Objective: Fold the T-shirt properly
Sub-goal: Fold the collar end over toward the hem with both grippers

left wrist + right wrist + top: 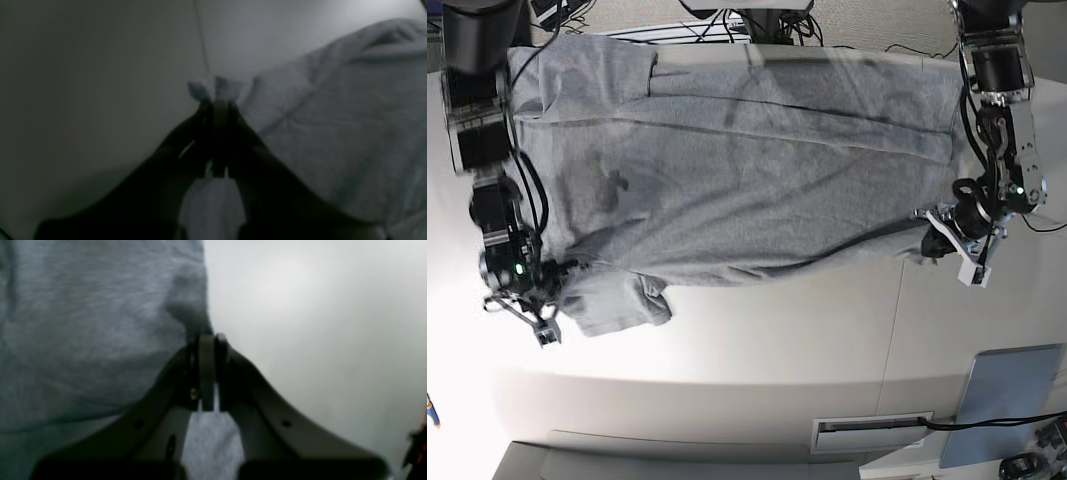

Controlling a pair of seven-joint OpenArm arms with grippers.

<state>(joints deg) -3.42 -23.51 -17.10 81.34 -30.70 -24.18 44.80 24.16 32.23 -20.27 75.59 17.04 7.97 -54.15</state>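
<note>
Lying spread across the table [757,330], the shirt [747,170] is seen in the base view with its long axis running side to side, mostly flat, with faint dark marks showing through the cloth. Its near edge sags in a shallow curve between the two arms, and a sleeve [617,300] is bunched and folded over near the right gripper [545,300].

The left gripper [218,101] is closed on a small pinch of fabric at the shirt's edge; in the left wrist view a tuft of cloth is seen standing up just beyond the shut tips. The right gripper is likewise clamped on the shirt's edge, with grey cloth drawn into a tight pucker where the tips meet in the right wrist view.

Both grips are placed on the same near edge, at opposite ends, presumably so that the edge can be lifted evenly and carried over the body of the shirt as one fold. A fold is judged not yet made, since the shirt still lies open. A blue-grey panel [1007,405] rests well apart at the table's near corner.
</note>
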